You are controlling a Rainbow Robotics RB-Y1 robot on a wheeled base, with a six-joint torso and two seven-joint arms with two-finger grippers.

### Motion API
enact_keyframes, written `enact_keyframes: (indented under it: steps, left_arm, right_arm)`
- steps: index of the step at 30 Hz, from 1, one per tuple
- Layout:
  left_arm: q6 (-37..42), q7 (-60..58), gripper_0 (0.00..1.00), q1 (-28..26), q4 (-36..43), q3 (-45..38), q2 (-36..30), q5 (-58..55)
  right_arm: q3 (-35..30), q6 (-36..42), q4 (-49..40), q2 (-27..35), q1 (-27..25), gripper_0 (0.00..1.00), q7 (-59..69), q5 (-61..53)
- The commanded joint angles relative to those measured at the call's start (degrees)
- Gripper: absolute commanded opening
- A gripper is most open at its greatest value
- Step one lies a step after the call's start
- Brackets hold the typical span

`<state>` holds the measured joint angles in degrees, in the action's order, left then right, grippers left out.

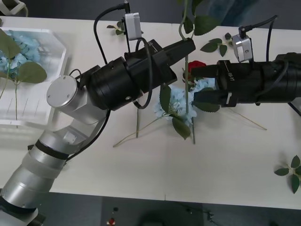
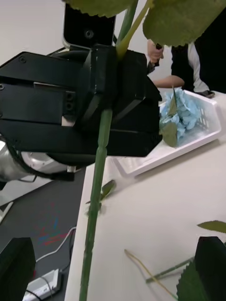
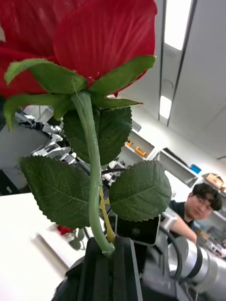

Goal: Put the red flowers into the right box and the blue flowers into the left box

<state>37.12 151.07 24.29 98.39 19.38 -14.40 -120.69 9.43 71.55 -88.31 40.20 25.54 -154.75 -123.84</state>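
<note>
My left gripper [image 1: 189, 45] is shut on the green stem [image 2: 98, 188] of a red flower, held upright above the table's middle. Its bloom [image 3: 89, 33] and leaves loom just above the black fingers [image 3: 101, 268]. My right gripper [image 1: 193, 83] is open, a little lower, with its black fingers [image 2: 18, 265] either side of that hanging stem. Under it lie a blue flower [image 1: 181, 101] and a second red flower [image 1: 195, 66]. The left box [image 1: 54, 61], a white slotted basket at the left, holds blue flowers [image 1: 19, 44]. The right box holds another red flower.
Loose green leaves lie behind the grippers [image 1: 215, 46] and a leaf sprig [image 1: 291, 172] near the right edge. Thin bare stems [image 1: 141, 129] trail across the table's middle. A person sits beyond the basket [image 2: 188, 138], holding a small dark object.
</note>
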Motion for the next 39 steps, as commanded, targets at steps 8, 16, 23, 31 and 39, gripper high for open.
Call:
enact_keyframes:
  steps: [8,16,23,31,39]
  left_arm:
    - [-0.1,3.9,0.0,-1.1,0.0,-0.9,4.0,-1.7]
    - [0.0,3.9,0.0,-1.2,-0.1,-0.9,3.5,-1.7]
    - [0.0,3.9,0.0,-1.3,-0.1,-0.9,3.2,-2.1]
    - [-0.7,3.9,0.33,-1.4,-0.1,-0.9,1.8,-2.1]
    - [-1.3,3.9,0.7,-2.7,0.0,-2.9,-4.0,-2.4]
  right_arm:
    - [4.5,-6.1,-2.0,-2.6,0.6,1.0,-0.2,0.5]
    - [4.5,-6.5,-2.0,-2.9,0.6,0.0,-0.2,0.3]
    - [4.5,-6.6,-2.0,-2.9,0.6,0.0,-0.2,-0.3]
    - [4.5,-6.9,-2.0,-2.9,0.6,0.0,-0.2,-1.2]
    - [4.4,-7.4,-2.0,-2.7,0.6,0.0,-0.2,-2.6]
